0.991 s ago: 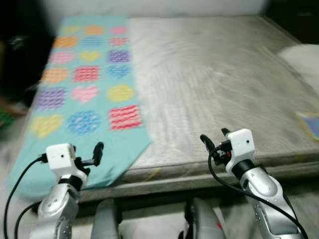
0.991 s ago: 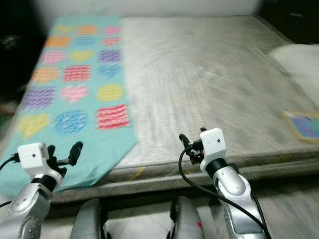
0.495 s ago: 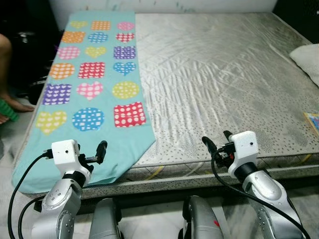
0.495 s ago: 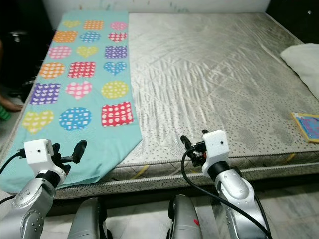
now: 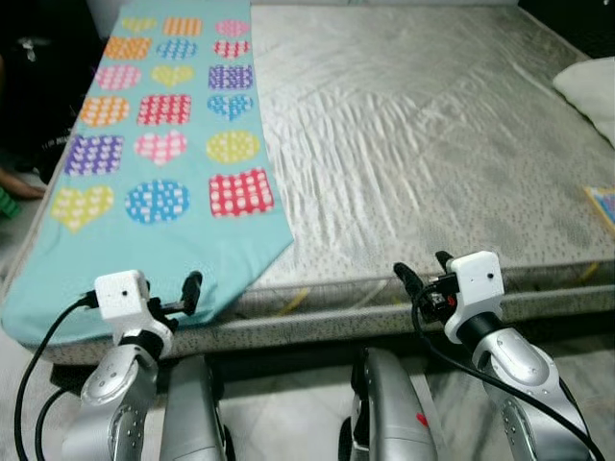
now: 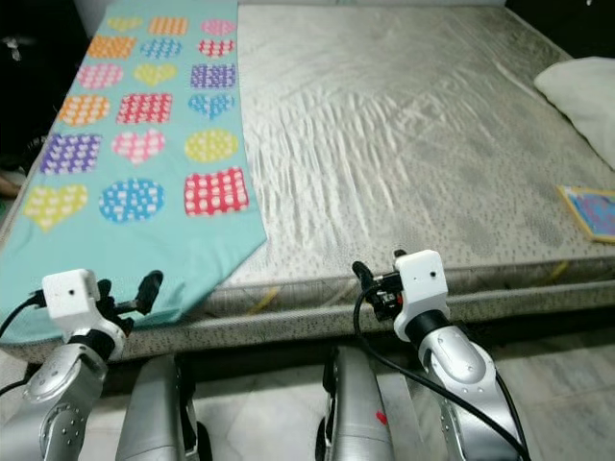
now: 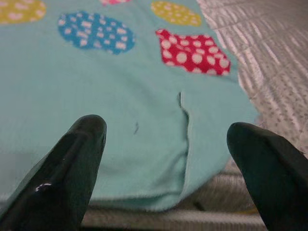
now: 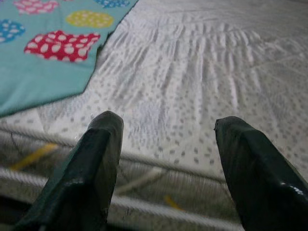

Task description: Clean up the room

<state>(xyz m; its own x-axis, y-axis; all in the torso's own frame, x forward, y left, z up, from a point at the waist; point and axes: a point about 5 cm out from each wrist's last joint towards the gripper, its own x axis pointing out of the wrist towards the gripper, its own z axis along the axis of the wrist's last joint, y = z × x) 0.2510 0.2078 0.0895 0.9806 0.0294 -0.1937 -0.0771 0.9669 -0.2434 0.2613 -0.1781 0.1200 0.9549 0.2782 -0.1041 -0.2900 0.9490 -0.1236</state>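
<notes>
Across the mattress [image 5: 413, 144] before me lies a turquoise patterned blanket [image 5: 154, 173] on its left side; my left gripper [image 5: 168, 293] and right gripper [image 5: 423, 274] hover spread at the near edge, a pillow [image 5: 591, 86] far right.

my black fingers [image 7: 77, 159] hang over a teal blanket [image 5: 163, 144] patterned with dotted hearts, circles and squares in red, blue, yellow, pink, purple, orange. the mattress [image 5: 423, 134] is silvery grey, speckled; the pillow [image 5: 591, 82] white.
</notes>
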